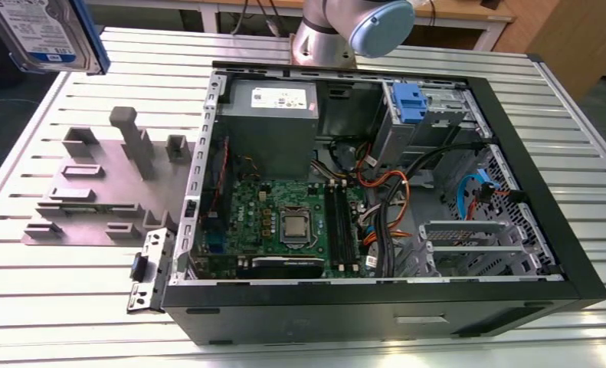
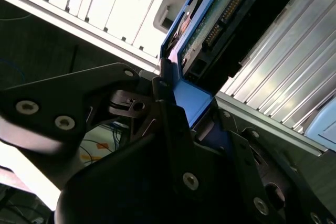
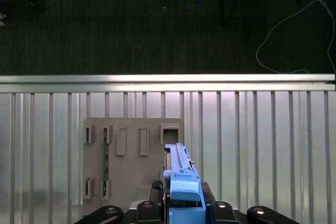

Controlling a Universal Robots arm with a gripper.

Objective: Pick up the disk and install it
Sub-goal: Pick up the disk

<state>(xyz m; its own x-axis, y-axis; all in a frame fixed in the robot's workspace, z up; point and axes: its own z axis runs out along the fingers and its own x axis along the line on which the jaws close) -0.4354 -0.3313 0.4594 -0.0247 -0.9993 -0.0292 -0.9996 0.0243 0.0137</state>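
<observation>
While the gripper [image 3: 184, 206] holds the disk [image 3: 181, 174] off the table [image 1: 57, 307], treat the carry as the step in hand. The jaws are clamped on the blue carrier at one end of the disk, one on each flat face, so the rest of the disk projects beyond the tool unsupported. The connector edge [image 2: 228, 3] runs along the side of the disk, starting close to the jaws.

Directly beneath the tool lies the grey fixture plate [image 3: 131, 161], and the disk hangs well clear of it. The open computer case [image 1: 384, 307] is well apart from the tool, towards the exterior view's right. Inside the case, a blue bracket [image 1: 409, 103] marks the drive bay on the side away from the tool.

Recommended practice, as a judgement:
- Maintain full clamping force, because an end grip lets the disk lever in the jaws.
- Avoid abrupt starts and stops.
- Hold the disk's orientation constant (the projecting far end is the part most exposed to a knock).
- Route high enough to clear the case wall and the loose cables [image 1: 384, 184].
</observation>
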